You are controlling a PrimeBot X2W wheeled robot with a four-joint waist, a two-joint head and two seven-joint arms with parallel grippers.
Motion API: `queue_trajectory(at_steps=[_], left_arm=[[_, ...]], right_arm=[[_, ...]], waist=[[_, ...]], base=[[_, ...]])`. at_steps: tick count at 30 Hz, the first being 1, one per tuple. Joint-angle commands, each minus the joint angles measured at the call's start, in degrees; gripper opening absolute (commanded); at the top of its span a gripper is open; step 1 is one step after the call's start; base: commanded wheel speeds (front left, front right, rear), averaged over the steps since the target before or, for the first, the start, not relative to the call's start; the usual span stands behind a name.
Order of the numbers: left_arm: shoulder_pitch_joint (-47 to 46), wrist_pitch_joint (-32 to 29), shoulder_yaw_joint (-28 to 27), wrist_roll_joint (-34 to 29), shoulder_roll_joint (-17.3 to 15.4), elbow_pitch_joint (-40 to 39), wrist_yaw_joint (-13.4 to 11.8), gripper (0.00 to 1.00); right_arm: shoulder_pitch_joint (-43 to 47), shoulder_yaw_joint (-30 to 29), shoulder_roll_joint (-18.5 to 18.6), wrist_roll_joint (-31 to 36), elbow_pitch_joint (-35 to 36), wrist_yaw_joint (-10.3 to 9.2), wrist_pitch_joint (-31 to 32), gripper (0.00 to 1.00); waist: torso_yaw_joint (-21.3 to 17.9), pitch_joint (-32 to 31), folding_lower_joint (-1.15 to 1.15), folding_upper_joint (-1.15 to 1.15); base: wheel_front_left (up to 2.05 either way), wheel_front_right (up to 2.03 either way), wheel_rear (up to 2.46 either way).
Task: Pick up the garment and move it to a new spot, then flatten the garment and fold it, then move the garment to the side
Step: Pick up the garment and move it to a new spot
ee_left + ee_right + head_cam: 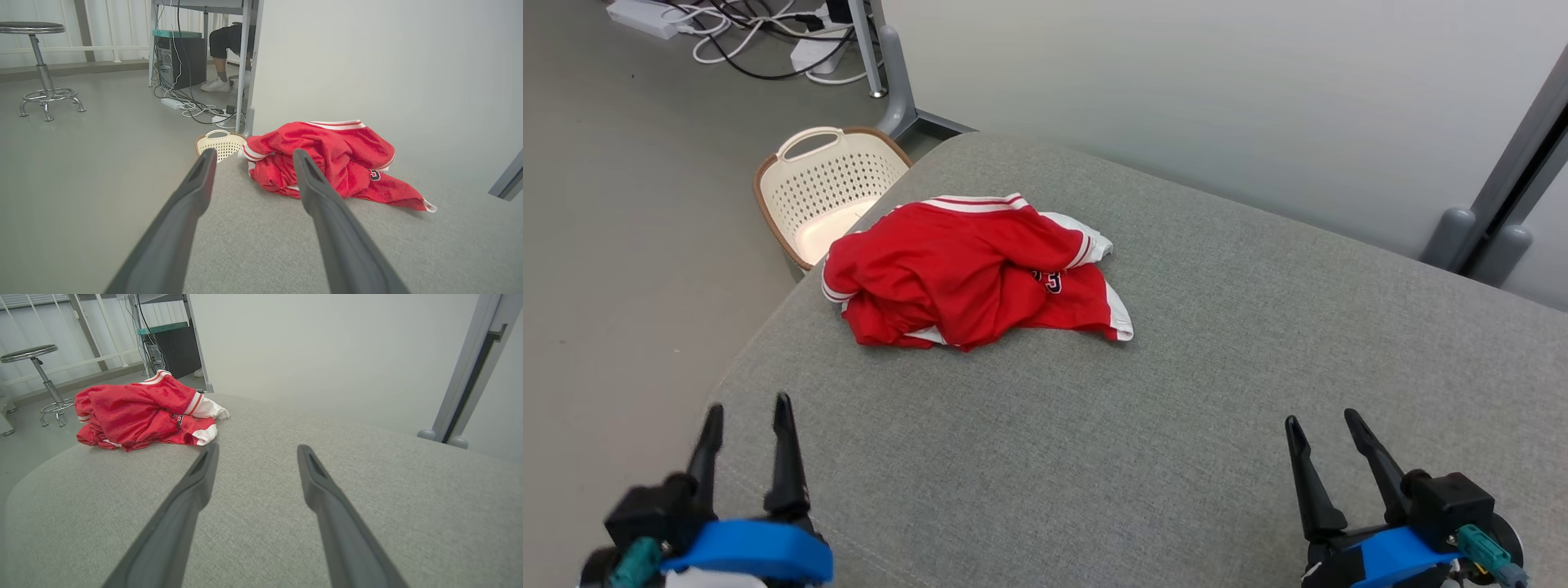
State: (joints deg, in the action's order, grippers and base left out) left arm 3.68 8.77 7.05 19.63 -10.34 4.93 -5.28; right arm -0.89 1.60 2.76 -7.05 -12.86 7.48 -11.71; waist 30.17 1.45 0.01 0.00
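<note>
- Step in hand: the first pick-up, not yet begun. The red garment (968,273) lies crumpled on the grey bench (1176,425), at its far left corner, just beside a cream basket (825,188) on the floor.
- Left pincer (749,404) and right pincer (1320,416) — both spread, empty, low at the near edge, well apart from the cloth.
- Next move, judged: reach forward and pinch a raised fold; the left arm is nearer.
- Heap's long axis runs left–right across the head view, with a white-trimmed corner trailing right and a striped band on the far side.

No legible text; garment (964,269) mark (1054,282) unclear
</note>
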Motion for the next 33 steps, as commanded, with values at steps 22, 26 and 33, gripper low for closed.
queue_trajectory(at_steps=[22,26,33], left_arm=[[-36.4,-39.6,-14.0,27.1,-9.5,17.5,-1.0,1.00],[-37.3,-40.5,-15.3,27.8,-10.4,19.4,-2.6,1.00],[-37.6,-41.9,-17.0,28.9,-11.6,24.5,-4.5,1.00]], right_arm=[[-3.3,-2.0,0.2,5.6,9.8,0.03,5.0,1.00],[-3.7,-2.5,0.2,6.2,11.3,0.03,5.5,1.00],[-4.4,-2.1,0.2,6.2,12.8,0.03,5.8,1.00]], waist=[[-12.8,15.2,-0.01,0.00],[-15.0,17.3,-0.01,0.00],[-18.9,20.3,-0.01,0.00]], base=[[0.00,0.00,0.00],[0.00,0.00,0.00],[0.00,0.00,0.00]])
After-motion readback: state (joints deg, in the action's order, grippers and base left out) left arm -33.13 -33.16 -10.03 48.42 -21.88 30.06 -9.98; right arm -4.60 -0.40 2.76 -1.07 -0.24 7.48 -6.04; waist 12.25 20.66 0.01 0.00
